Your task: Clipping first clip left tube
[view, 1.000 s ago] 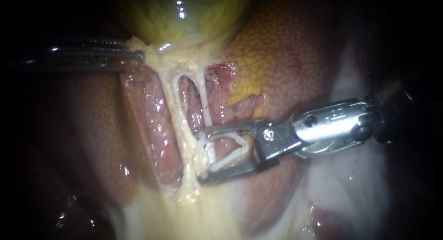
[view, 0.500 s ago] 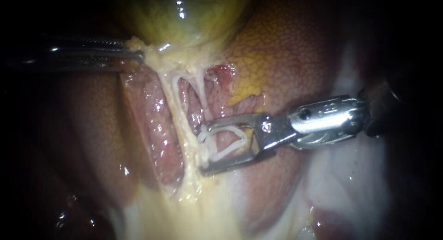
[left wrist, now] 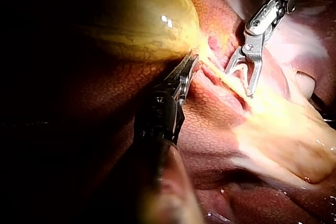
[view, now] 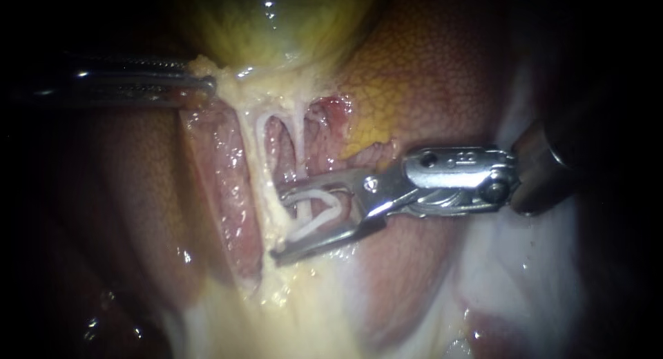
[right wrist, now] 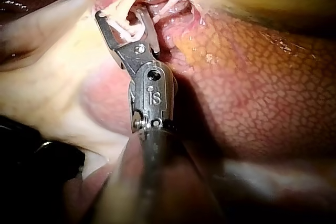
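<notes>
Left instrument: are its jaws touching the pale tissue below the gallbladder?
Touching. The left wrist view shows the left instrument clamped on the pale tissue at the gallbladder's base, a jaw on either side; the endoscope view agrees.

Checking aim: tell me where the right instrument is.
Endoscope view, centre: entering from the right, the right instrument, a clip in its jaws, sits at the tubes below the gallbladder.

Yellow-green gallbladder (view: 276, 27) lies against mottled reddish liver (view: 428, 76).
</notes>
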`<state>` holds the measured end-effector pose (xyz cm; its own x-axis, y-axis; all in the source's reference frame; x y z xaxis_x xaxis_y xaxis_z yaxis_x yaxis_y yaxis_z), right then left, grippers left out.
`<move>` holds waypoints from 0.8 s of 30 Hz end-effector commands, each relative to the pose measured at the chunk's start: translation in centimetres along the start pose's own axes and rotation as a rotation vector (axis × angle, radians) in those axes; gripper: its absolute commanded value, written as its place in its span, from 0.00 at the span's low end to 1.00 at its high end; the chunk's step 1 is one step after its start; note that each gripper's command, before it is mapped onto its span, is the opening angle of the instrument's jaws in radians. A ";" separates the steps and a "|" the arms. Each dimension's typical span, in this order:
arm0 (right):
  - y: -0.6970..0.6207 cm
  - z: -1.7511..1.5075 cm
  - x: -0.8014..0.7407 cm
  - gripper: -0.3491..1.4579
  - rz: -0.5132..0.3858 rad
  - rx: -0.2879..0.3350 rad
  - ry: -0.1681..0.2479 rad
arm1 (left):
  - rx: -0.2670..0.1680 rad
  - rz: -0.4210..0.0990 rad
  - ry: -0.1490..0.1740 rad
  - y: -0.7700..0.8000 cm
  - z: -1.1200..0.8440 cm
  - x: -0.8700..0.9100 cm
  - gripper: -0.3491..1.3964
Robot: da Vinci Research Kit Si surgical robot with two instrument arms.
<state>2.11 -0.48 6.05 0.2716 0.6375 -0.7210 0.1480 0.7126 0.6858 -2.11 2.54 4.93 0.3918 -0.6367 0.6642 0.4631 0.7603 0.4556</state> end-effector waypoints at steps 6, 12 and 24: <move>-0.09 0.15 0.04 0.43 -0.006 0.071 0.047 | 0.000 0.000 0.000 0.00 0.00 0.00 0.00; -0.23 0.20 0.05 0.42 -0.012 0.131 0.057 | 0.000 0.000 0.000 0.00 0.00 0.00 0.00; -0.48 0.27 0.11 0.38 -0.011 0.211 0.073 | 0.000 0.000 0.000 0.00 0.00 0.00 0.00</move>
<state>2.33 -0.83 5.67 0.2000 0.6552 -0.7285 0.3488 0.6472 0.6778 -2.11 2.55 4.93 0.3918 -0.6366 0.6643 0.4631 0.7603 0.4555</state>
